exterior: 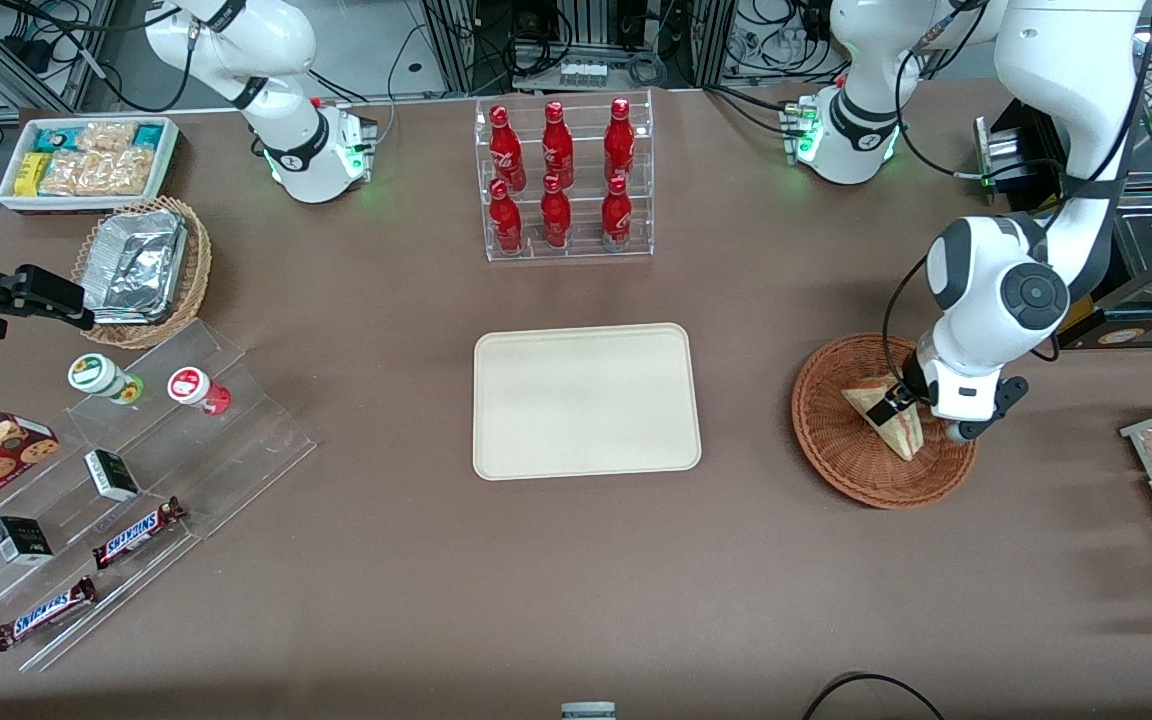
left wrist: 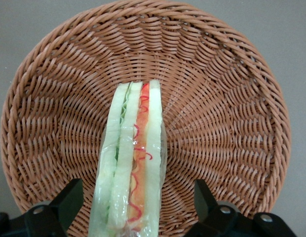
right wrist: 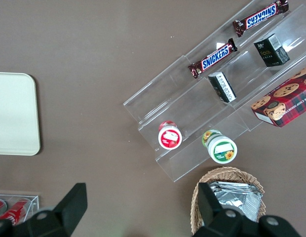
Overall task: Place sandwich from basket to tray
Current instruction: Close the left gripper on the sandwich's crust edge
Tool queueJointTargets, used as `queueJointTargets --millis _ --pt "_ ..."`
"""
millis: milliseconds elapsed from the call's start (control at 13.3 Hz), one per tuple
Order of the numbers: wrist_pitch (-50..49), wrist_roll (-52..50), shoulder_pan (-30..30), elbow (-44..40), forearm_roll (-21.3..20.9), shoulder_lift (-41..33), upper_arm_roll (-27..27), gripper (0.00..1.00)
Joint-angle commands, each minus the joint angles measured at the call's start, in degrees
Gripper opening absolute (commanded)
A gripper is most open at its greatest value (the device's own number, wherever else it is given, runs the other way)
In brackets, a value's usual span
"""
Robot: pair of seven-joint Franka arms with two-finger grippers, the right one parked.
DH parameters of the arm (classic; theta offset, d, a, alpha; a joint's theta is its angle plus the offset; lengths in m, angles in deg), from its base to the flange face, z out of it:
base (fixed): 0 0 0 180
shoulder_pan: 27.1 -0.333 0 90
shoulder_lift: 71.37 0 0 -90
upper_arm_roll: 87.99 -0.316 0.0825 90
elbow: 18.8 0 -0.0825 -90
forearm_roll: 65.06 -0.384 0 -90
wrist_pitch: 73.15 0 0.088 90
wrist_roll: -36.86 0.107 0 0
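As I hung low over the basket [exterior: 876, 425] at the right of the front frame, my gripper [exterior: 898, 402] stood spread, one finger [left wrist: 69, 197] to each side of the sandwich [left wrist: 131, 163] and neither pad touching it that I could see; the wedge lay in the bowl on its edge, cut face up toward my wrist camera, its green and red layers running between the pale slices; it seemed wrapped in clear film, though I could not be sure. The tray [exterior: 586, 400] lay bare in the middle of the front frame, well apart from the basket, toward the parked arm's end of the table; nothing stood between the two.

I judged the grasp not yet made, and the risks lay in it; the bread looked soft, so a hard squeeze might crush the slices or push the filling out; too light a one and a slick wrap might let the wedge slide out as I rose. The sandwich sat off centre between my fingers, nearer one than the other, so closing could shove or tip it before both pads bit; the woven wall was close as well, and a low sideways exit might catch the rim and drag the basket along.
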Motion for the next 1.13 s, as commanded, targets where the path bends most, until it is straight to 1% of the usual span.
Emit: queueJointTargets --millis 0,75,150,226,301,376,677,902,1053 --pt "1.6 -1.6 -0.2 1.0 -0.7 0.7 0.2 0.89" --pt "1.6 -1.7 -0.1 1.2 -0.7 0.9 0.2 0.76" --pt "1.5 -1.6 -0.2 1.2 -0.7 0.9 0.2 0.52" --pt "1.5 -1.5 -0.2 1.7 -0.7 0.9 0.2 0.24" --pt "1.1 -1.3 -0.2 1.8 -0.7 0.7 0.2 0.05" --pt "0.5 -1.0 -0.2 1.7 -0.7 0.2 0.2 0.0" --pt "-5.1 -0.5 0.2 0.3 -0.8 -3.0 0.3 0.0" --pt "-13.9 -0.4 1.3 -5.4 -1.0 -3.8 1.4 0.0" --pt "-19.1 -0.3 3.7 -9.5 -1.1 -3.8 2.1 0.0"
